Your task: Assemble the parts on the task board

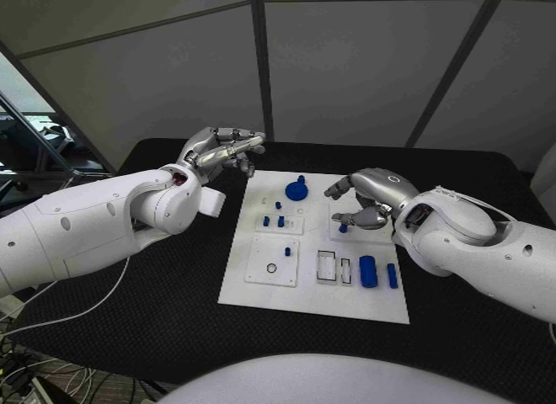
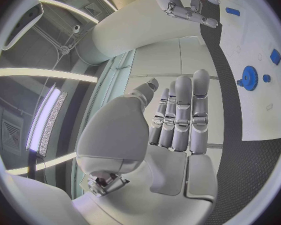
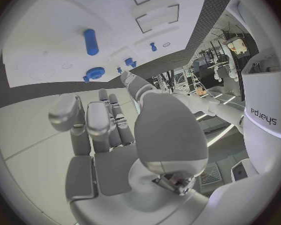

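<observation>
The white board (image 1: 314,290) lies mid-worktop (image 1: 168,337) with blue parts on it: a gear (image 1: 297,190) at twelve o'clock. The right hand (image 1: 366,202) reaches toward a small blue peg (image 1: 343,227). At ten o'clock, the left hand (image 1: 223,151) hovers, fingers (image 2: 184,115) together, holding nothing.

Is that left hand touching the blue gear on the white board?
Apart. The left wrist view shows the left hand with straight fingers held off the task board, and bare board and table between it and the blue gear.

Task board (image 1: 314,299) mid-table (image 1: 168,320), parts (image 1: 368,271) lying on it.
</observation>
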You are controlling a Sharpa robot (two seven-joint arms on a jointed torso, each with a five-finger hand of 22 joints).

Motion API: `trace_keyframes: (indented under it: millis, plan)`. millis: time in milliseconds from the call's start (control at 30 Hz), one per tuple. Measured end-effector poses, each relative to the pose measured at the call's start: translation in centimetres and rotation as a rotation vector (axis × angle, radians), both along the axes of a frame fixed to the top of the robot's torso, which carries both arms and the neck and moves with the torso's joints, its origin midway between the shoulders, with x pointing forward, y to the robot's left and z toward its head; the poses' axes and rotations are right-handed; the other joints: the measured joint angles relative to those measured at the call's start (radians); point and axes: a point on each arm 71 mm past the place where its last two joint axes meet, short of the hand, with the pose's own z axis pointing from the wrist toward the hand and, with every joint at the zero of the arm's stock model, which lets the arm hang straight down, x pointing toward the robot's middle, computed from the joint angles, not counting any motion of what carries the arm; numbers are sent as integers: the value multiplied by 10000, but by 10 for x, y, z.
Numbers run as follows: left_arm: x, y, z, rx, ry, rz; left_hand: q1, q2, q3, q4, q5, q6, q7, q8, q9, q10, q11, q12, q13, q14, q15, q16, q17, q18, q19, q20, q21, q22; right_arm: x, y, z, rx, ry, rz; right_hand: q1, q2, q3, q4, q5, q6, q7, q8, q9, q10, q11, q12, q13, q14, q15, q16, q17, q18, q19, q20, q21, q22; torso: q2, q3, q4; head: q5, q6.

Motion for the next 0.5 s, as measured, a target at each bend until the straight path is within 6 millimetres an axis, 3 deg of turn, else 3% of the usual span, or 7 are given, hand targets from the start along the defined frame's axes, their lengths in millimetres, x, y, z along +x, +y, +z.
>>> trace_keyframes:
  millis: [400,500]
  plan:
    - [0,0,0,-2,0,-3,0,0,0,0,0,0,0,0,0,0,0,0,-1,0,0,0,1,0,0,0,0,-1,8,-4,-10,-965,782,-96,254,254,-659,164,1,205,1,121,74,-136,-6,502,11,0,0,1,2,1,1,0,-42,-64,19,-3,15,-8,39]
    - [0,0,0,-3,0,-6,0,0,0,0,0,0,0,0,0,0,0,0,-1,0,0,0,1,0,0,0,0,0,8,-5,-12,-1205,1001,-87,290,290,-738,196,1,391,61,176,88,-26,-116,670,19,0,0,34,2,0,31,-30,-42,-36,19,-8,15,-9,27]
